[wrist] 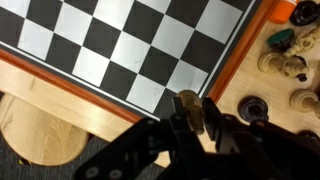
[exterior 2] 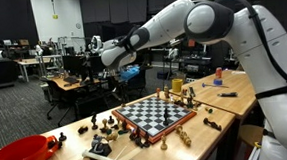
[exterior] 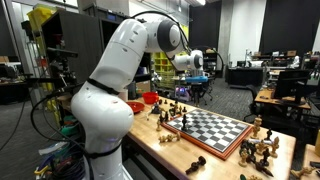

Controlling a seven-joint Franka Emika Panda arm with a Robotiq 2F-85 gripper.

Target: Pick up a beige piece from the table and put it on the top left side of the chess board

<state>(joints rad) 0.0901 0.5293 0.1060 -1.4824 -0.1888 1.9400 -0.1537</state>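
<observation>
Gripping beige piece (wrist: 190,108); loose pieces (wrist: 285,62) flank chess board (wrist: 130,45).

The big white arm (exterior: 120,70) rises at the near left and bends over toward the far end of the worktop (exterior: 150,138). Its gripper (exterior: 192,86) hangs above the far corner of the chess board (exterior: 212,128). A red bowl (exterior: 137,105) sits further left. More chessmen (exterior: 262,148) crowd the board's right rim.
</observation>
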